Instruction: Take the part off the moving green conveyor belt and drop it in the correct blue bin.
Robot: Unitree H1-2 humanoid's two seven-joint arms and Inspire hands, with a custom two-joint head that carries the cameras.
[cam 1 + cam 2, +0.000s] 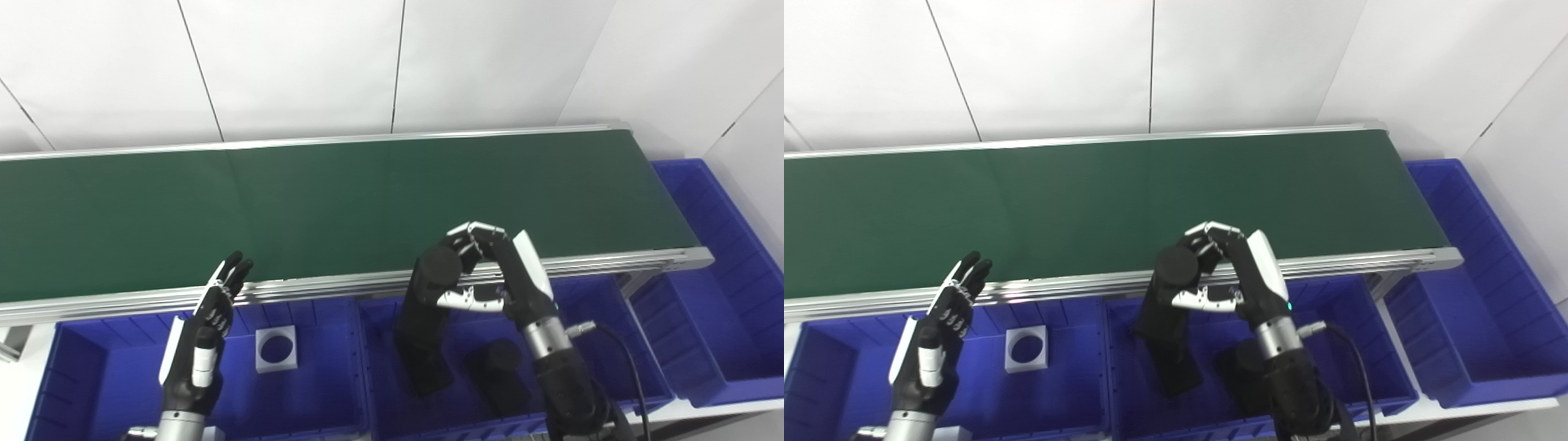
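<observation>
Item: black cylindrical part (pixel 425 306), long axis upright, pinched in my right robot hand (pixel 490 269) above the middle blue bin (pixel 612 343); left robot hand (pixel 205 324) at 9 o'clock, spread, empty.

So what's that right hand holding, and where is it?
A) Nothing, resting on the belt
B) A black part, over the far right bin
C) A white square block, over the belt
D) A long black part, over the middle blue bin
D: the right hand is closed on a long black part whose lower end hangs inside the middle blue bin.
</observation>
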